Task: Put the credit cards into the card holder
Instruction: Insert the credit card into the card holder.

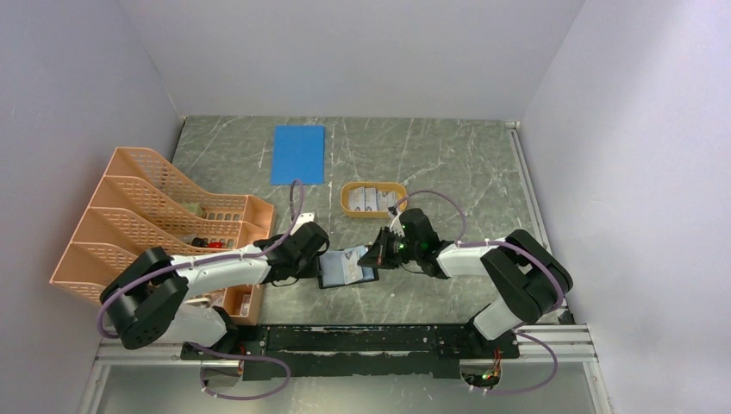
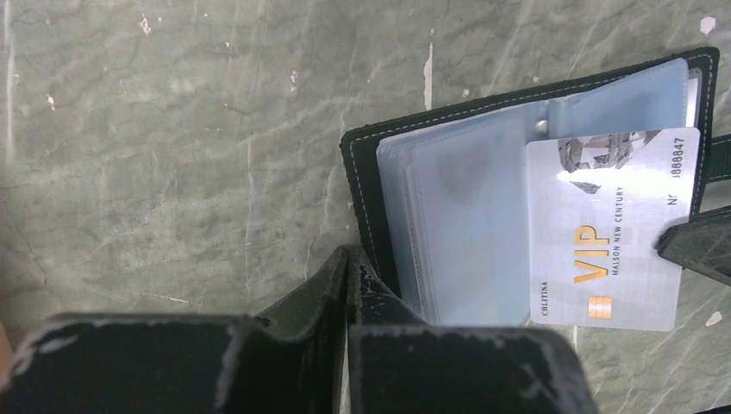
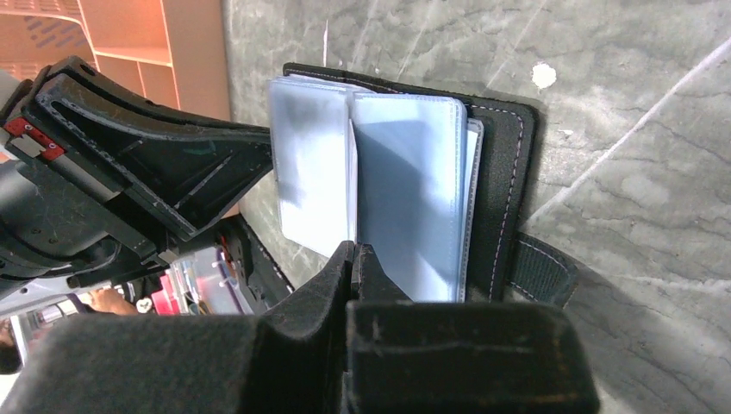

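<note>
One credit card [image 2: 603, 233] (VIP print, face up) lies over the right half of the open card holder [image 2: 362, 172], on its bluish sleeves. The card holder sits on the table [image 1: 448, 164] between the two arms. The left fingers [image 2: 319, 293] are pressed together at the card holder's left cover edge; pinching or just touching, can't tell. The right fingers [image 3: 319, 293] are pressed together too, one tip at the card's far edge, grip unclear. More cards [image 1: 372, 199] sit in the orange tray [image 1: 346, 200] behind.

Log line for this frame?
left gripper: shut on card holder | right gripper: shut on credit card, over sleeves, not inserted | orange tray: more cards
</note>
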Robot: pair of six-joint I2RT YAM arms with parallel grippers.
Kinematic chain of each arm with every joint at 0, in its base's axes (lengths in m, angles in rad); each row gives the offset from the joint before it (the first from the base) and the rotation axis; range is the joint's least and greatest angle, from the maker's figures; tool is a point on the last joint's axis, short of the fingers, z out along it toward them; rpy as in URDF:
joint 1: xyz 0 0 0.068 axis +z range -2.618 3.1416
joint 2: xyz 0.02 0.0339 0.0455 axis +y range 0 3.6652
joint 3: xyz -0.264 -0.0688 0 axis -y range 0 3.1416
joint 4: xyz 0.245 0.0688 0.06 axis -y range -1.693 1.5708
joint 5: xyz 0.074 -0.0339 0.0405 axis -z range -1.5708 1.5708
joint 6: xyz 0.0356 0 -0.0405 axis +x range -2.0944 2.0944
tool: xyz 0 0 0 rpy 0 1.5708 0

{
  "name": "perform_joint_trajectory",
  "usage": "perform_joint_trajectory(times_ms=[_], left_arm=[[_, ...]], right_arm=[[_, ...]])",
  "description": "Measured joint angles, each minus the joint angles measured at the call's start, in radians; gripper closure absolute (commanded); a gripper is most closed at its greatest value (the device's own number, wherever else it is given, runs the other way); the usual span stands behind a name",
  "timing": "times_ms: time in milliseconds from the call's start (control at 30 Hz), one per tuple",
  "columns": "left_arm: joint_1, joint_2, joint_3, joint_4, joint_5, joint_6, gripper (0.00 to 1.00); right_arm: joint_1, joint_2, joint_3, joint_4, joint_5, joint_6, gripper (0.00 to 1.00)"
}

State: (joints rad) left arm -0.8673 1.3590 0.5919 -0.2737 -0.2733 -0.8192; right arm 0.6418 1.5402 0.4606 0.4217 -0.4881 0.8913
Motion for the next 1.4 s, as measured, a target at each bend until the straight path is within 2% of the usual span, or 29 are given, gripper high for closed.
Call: perform_joint_trajectory(times_ms=[567,1400], left_arm=[[0.0,-0.032,0.0,-0.089,-0.011,-0.004,0.93],[0.0,-0.007,0.0,-0.029,-0.01,-0.003,0.95]], right_arm=[[0.002,0.0,-0.006,0.051,-0.029,0.026,1.0],[0.004,0.061,-0.029,0.175,-0.031,0.09,1.0]])
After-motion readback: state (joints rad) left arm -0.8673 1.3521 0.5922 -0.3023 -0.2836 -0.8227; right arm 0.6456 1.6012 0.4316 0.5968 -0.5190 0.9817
